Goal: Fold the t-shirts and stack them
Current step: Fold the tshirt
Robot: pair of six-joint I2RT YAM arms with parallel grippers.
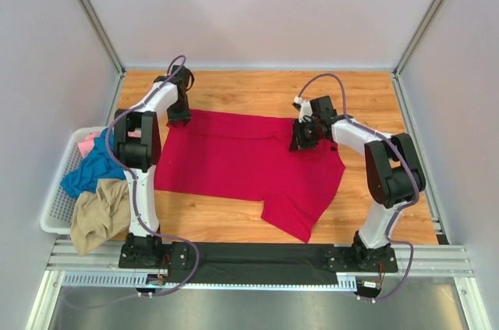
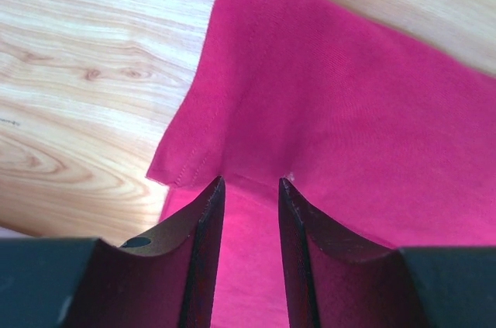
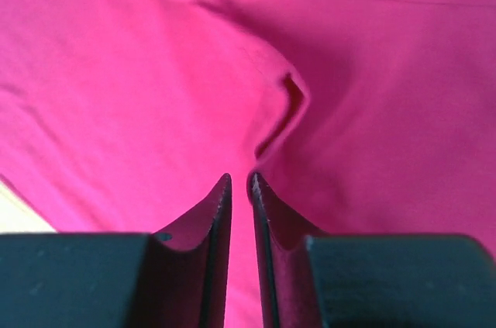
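The left gripper [image 2: 251, 181] hovers, fingers apart, over the red shirt's [image 1: 234, 160] edge. The right gripper [image 3: 240, 176] has its fingers pinched on a shirt fold.

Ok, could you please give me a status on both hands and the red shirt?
Left hand open over far-left corner of red t-shirt. Right hand closed, pinching a ridge of its cloth. Shirt spread on table, partly folded. Nothing in the way.

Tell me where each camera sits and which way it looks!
Top camera: high behind the arms, looking down at the red t-shirt on the table; both arms show.
Left wrist: rides its arm, looks past the left gripper at the shirt's hemmed edge.
Right wrist: rides its arm, looks past the right gripper at puckered red cloth.
All share the red t-shirt.
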